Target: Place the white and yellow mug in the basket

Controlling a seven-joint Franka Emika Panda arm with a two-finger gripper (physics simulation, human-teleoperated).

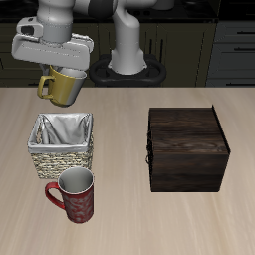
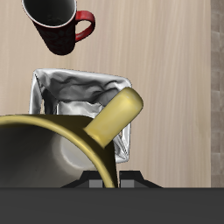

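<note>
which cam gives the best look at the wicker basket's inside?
Wrist view. It looks straight down into the small square tan wicker basket, showing the shiny white-grey cloth lining with nothing inside, though the olive-yellow mug covers part of it. The exterior view shows the whole basket from the front and above, its interior only obliquely.

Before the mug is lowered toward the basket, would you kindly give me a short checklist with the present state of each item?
1. White and yellow mug held in the gripper, off the table: ok.
2. Mug tilted rather than upright, handle pointing out over the basket: ok for dropping in, but worth watching.
3. Basket holds nothing but its cloth lining: ok.
4. Mug over the basket opening: roughly ok; in the wrist view the basket is right beneath it.
5. Red patterned mug stands at the basket's front, outside the descent path: ok.
6. Finger contact on the mug rim: cannot tell.
</note>
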